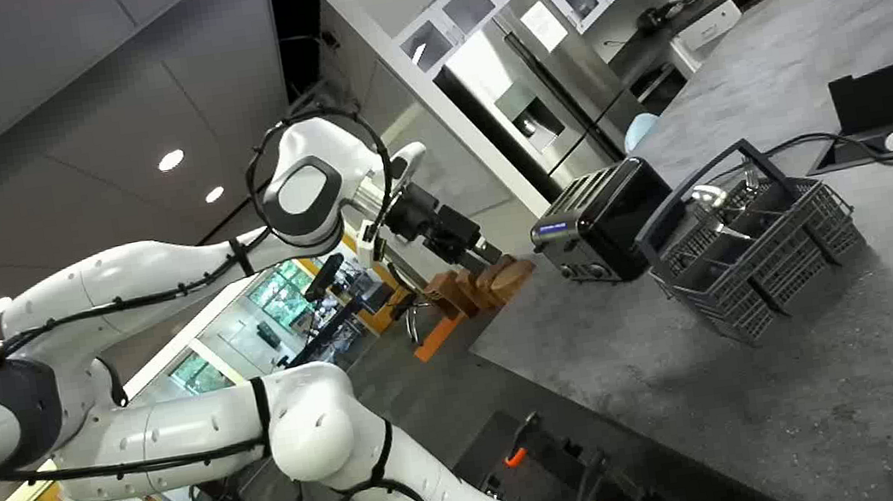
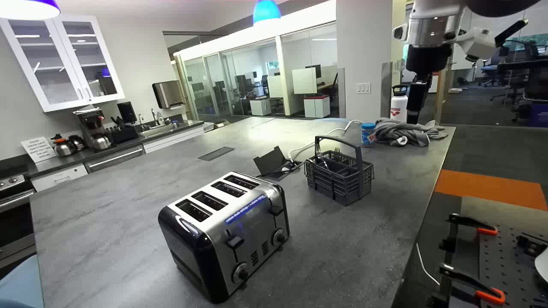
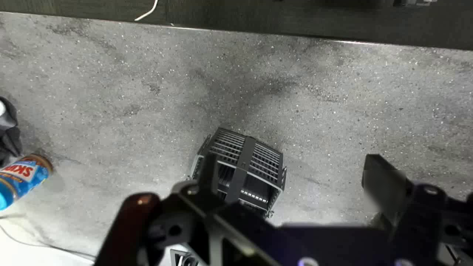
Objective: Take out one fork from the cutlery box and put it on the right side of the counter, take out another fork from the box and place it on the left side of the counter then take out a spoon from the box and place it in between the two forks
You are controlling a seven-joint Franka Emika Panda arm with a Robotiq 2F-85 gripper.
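Grpr (image 3: pixel 293 166) is hanging empty, jaws spread wide, apart from cutlery box (image 1: pixel 789 266), which is sitting in from robot-side edge of counter (image 1: pixel 597 343); 1st pick is prob. needing slow vert. descent, dodging handle (image 1: pixel 689 188), pinching one fork (image 1: pixel 717 222).

in the wrist view the blurred gripper (image 3: pixel 292 164) covers part of the cutlery box (image 3: pixel 260 157), and a jar (image 3: pixel 26 179) and a dark cloth (image 3: pixel 9 138) are cut off by the left edge. in an exterior view the lower ends of the spoon (image 1: pixel 709 196) and the forks (image 1: pixel 719 224) are hidden inside the cutlery box, and the worktop (image 1: pixel 843 379) runs out of sight to the right. in an exterior view the arm (image 2: pixel 432 32) is cut off at the top, and a pale blue thing (image 2: pixel 19 286) at near left shows too little to name.
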